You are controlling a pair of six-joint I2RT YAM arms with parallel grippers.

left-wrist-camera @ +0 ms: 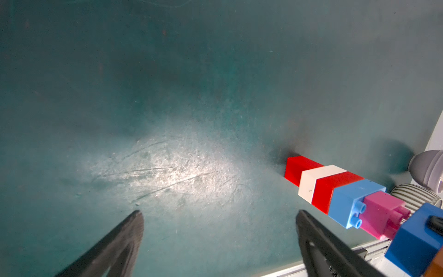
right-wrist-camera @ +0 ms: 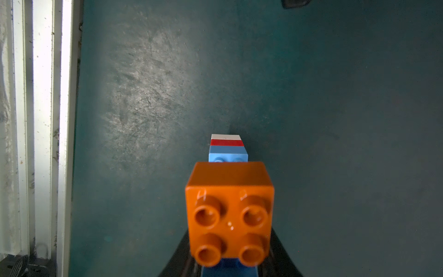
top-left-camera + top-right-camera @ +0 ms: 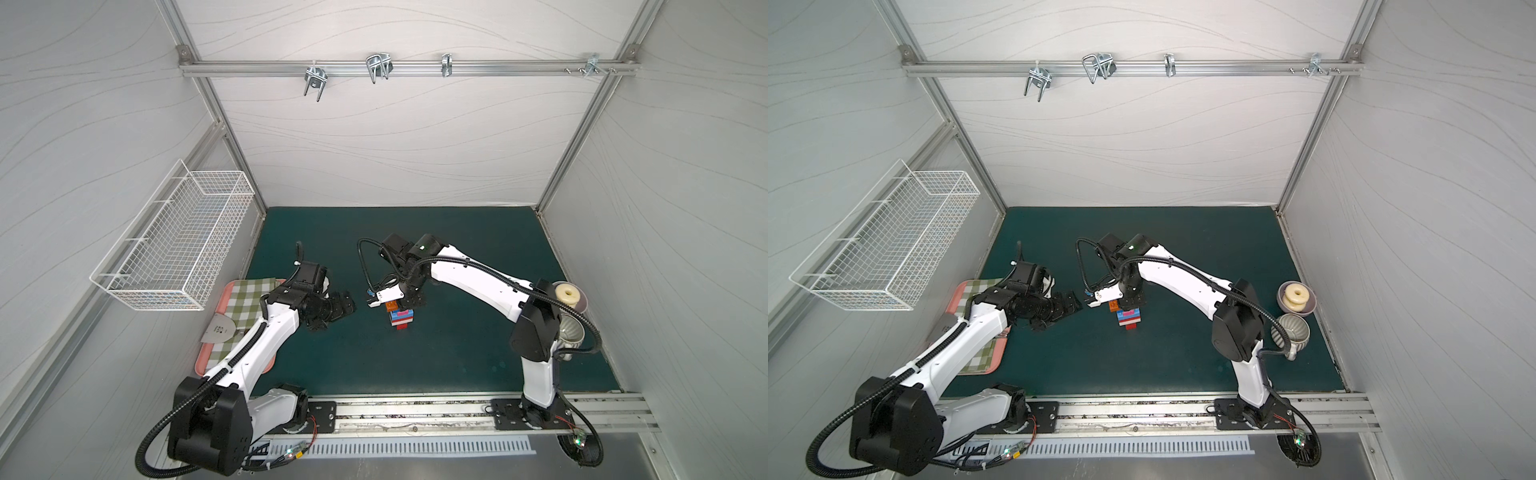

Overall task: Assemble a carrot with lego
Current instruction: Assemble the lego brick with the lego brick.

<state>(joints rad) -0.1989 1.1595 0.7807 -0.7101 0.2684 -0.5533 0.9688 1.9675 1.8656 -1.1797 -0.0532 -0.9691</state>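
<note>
**A:** So what's in there? I count one scuffed teal worktop, two arms, one white wire basket and one pink tray with a checked cloth. Where's the carrot?

**B:** One carrot, mid-worktop, glossy blocky plastic. The right end effector is clamped tight on its wide end. The left end effector is spread wide and empty, near it. The left wrist view shows six layers: red, white, red, light blue, pink, dark blue. Only the right wrist view shows the orange brick square-on, with four round studs.
</note>
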